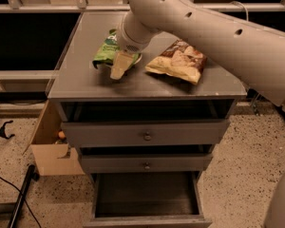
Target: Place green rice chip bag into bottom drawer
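Observation:
The green rice chip bag (pixel 104 51) is at the back left of the grey cabinet top (pixel 85 82). My gripper (pixel 119 64) comes down from the big pale arm and is open over the bag's right edge, a little above the top. One pale finger (pixel 118 68) shows in front of the bag. The bottom drawer (pixel 147 196) is pulled open at the foot of the cabinet, directly below, and its inside is bare.
A larger brown-and-yellow chip bag (pixel 178 61) lies right of the gripper on the top. Two shallower knobbed drawers (pixel 145 136) sit between the top and the bottom drawer. An open cardboard box (pixel 50 148) stands left of the cabinet, with a black pole (pixel 20 198) on the floor.

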Robot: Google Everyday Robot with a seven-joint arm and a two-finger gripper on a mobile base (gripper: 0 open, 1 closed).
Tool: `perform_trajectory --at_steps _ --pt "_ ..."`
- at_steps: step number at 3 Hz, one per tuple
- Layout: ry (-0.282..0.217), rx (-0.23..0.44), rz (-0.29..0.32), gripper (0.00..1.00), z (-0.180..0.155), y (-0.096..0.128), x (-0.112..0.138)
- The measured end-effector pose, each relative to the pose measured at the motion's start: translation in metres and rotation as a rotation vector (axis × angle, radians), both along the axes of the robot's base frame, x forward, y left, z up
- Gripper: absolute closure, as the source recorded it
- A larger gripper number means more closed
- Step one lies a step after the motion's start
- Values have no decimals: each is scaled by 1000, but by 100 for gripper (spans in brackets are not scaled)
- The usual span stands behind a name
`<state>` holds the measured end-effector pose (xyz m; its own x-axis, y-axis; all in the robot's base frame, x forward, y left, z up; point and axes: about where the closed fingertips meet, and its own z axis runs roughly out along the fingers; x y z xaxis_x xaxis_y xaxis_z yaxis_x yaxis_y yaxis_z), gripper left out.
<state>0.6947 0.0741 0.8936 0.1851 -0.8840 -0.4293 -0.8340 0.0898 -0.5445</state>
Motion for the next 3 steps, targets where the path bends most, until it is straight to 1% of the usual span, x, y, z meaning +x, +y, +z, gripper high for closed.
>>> perform_trajectory --at_steps 1,2,3 --pt "-5 -2 1 22 8 6 -1" --pt "-5 1 2 34 13 12 -1" --pt "-2 2 3 63 13 15 -1"
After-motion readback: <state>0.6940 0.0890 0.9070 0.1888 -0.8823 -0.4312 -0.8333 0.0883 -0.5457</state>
